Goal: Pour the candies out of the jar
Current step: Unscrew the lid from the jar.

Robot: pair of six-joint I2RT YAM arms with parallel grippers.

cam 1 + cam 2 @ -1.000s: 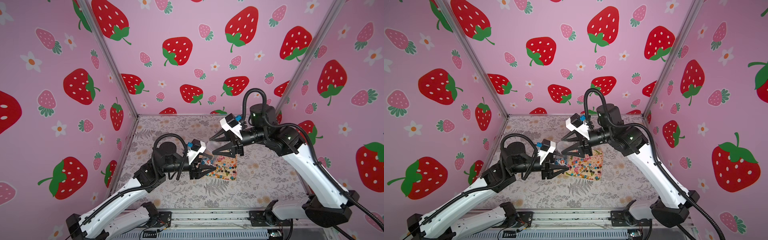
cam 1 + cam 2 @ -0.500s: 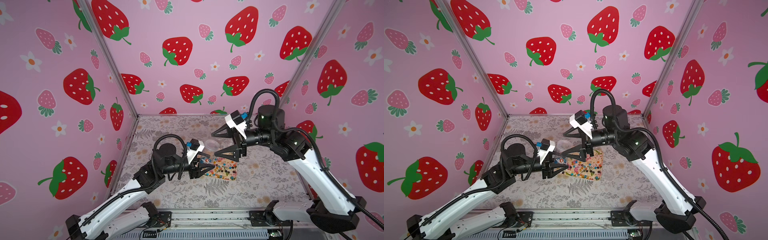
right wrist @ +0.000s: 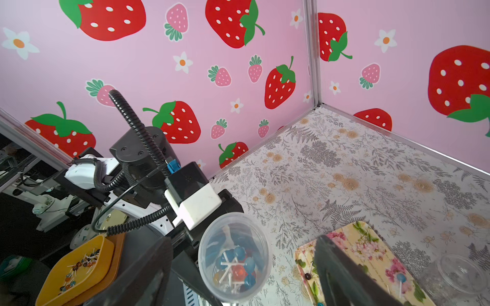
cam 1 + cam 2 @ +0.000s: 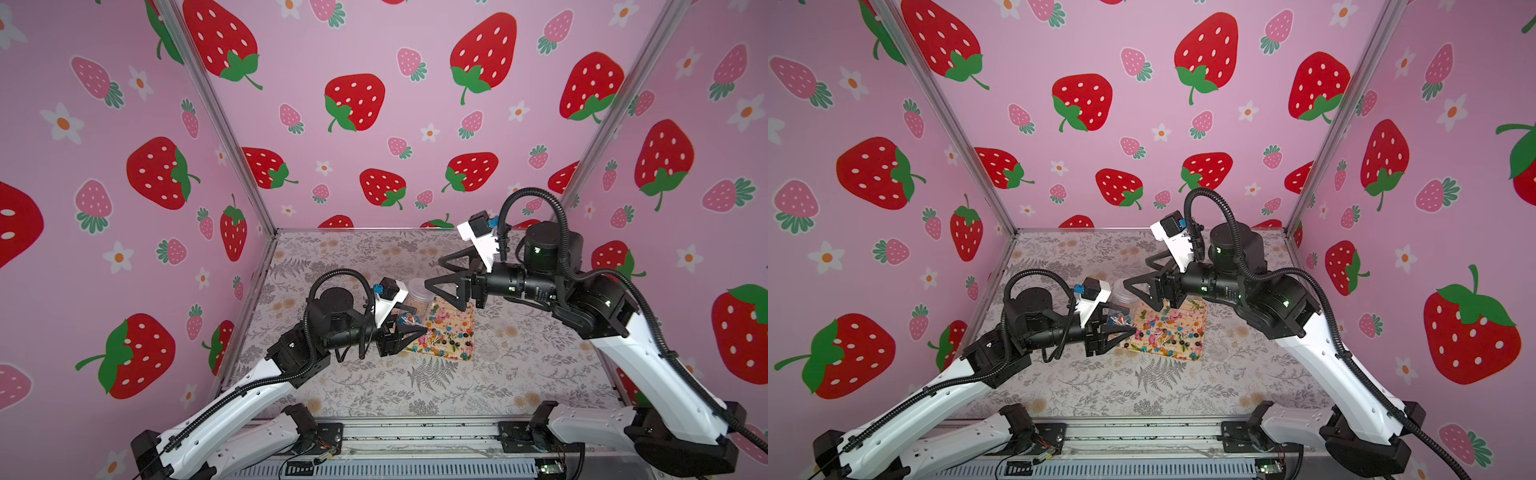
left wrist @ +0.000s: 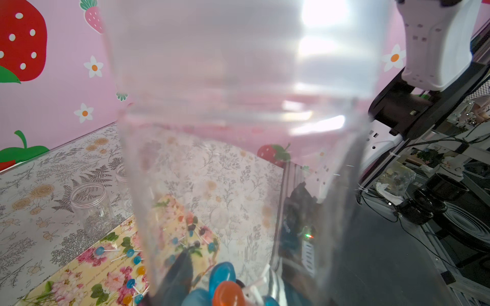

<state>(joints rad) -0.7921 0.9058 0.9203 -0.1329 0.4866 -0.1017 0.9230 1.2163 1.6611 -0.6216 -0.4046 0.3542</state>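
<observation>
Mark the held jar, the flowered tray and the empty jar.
held jar [image 3: 238, 227]: right wrist view, inner wall.
flowered tray [image 3: 371, 246]: right wrist view, bare surface.
empty jar [image 5: 92, 212]: left wrist view, side wall.

A yellow tray [image 4: 466, 320] printed with pink flowers is laid on the fern-patterned table cover [image 4: 415, 386], and an empty clear jar [image 5: 91, 209] is stood upright just beside its edge. The space is enclosed by pink walls [image 4: 291, 62] printed with red strawberries and white flowers.
</observation>
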